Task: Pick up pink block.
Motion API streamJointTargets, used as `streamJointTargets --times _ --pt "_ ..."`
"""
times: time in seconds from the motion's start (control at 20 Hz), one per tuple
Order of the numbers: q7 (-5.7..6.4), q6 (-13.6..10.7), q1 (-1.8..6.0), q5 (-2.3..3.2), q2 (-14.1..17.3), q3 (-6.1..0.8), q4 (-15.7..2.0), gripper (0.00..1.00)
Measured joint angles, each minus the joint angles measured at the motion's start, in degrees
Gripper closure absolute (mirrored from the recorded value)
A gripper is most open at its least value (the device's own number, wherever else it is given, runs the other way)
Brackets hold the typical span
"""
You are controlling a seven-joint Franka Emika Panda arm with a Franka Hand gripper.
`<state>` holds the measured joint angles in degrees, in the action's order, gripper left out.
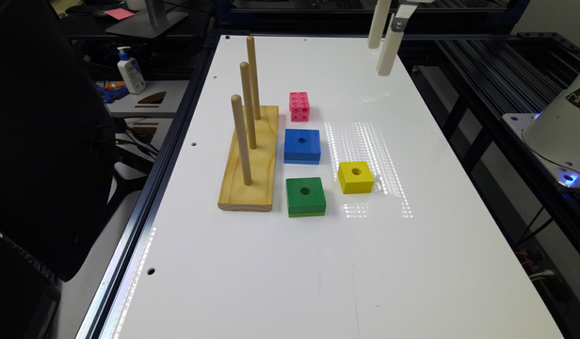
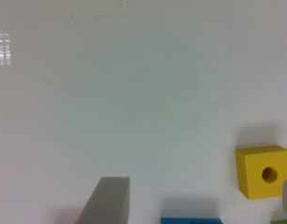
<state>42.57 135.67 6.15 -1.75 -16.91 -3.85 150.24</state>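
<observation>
Pink block (image 1: 299,106) sits on the white surface (image 1: 412,263) just beside the wooden peg stand (image 1: 250,160), beyond the blue block (image 1: 302,146). Jaws (image 1: 383,40) hang spread and empty, high above, well off toward the exterior view's right.

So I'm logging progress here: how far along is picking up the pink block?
Nothing looks done yet. The pink block sits on the white table beside the wooden peg stand. The gripper hangs high above the table's far end, open and empty. Left: move over the block, descend, close, lift.
</observation>
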Motion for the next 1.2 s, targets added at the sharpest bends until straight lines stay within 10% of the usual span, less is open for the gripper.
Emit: streamJointTargets --times 0.3,0.85,1.2 --pt "-2.61 0.0 2.63 0.03 0.6 0.01 -1.07 0.00" --pt "-2.94 0.0 3.05 0.14 7.9 0.01 -8.26 0.00" --pt "-4.54 0.0 4.84 0.26 10.8 0.03 -10.82 0.00"
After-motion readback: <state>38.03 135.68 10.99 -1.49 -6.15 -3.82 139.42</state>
